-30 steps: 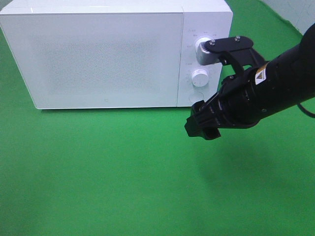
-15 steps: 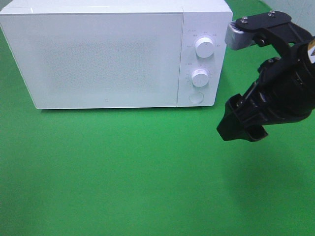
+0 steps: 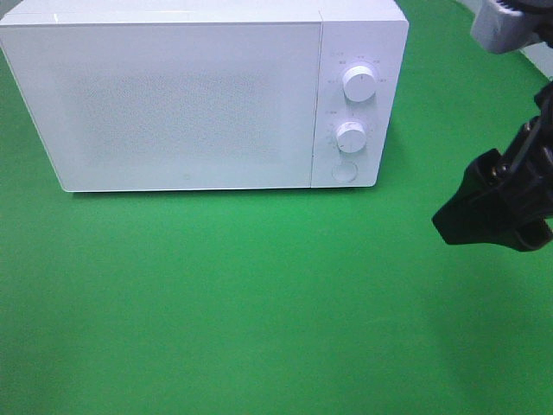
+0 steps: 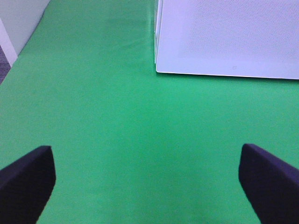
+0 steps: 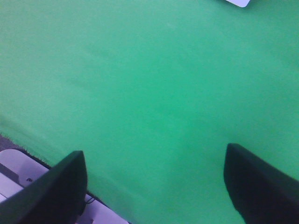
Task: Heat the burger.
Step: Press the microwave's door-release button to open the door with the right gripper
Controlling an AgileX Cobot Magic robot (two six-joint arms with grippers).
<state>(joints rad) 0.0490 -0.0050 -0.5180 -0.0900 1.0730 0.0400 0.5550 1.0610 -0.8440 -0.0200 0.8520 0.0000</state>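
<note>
Microwave dial panel (image 3: pixel 350 108) only from overhead

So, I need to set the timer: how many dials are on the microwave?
2, both on the right of the microwave: the upper dial, and the lower dial directly beneath it. None seems hidden.

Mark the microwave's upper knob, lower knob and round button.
upper knob (image 3: pixel 359 84), exterior high view, centre of its face.
lower knob (image 3: pixel 351 137), exterior high view, centre of its face.
round button (image 3: pixel 344 171), exterior high view, middle of the button.
</note>
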